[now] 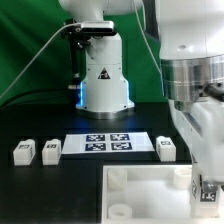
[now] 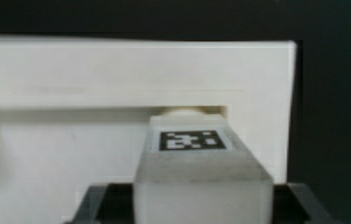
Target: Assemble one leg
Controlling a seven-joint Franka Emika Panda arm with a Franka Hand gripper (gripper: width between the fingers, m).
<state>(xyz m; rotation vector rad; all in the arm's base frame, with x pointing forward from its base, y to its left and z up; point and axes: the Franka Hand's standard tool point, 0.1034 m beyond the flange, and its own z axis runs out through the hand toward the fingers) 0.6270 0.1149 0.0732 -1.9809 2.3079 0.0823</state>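
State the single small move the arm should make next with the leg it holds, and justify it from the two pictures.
Probably turn the leg to screw it into the round socket in the tray's corner. In the wrist view the jaws grip the leg and its tip is already in that socket. Three more legs lie unused on the table.

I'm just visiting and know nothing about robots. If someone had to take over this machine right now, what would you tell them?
Gripper: shut on one leg, standing in a round corner socket of the white tray.
Three more legs lie on the black table, beside the marker board.
Done: one leg picked up and carried to the tray.
Left: finish screwing it into the socket; whether it already holds is unclear.
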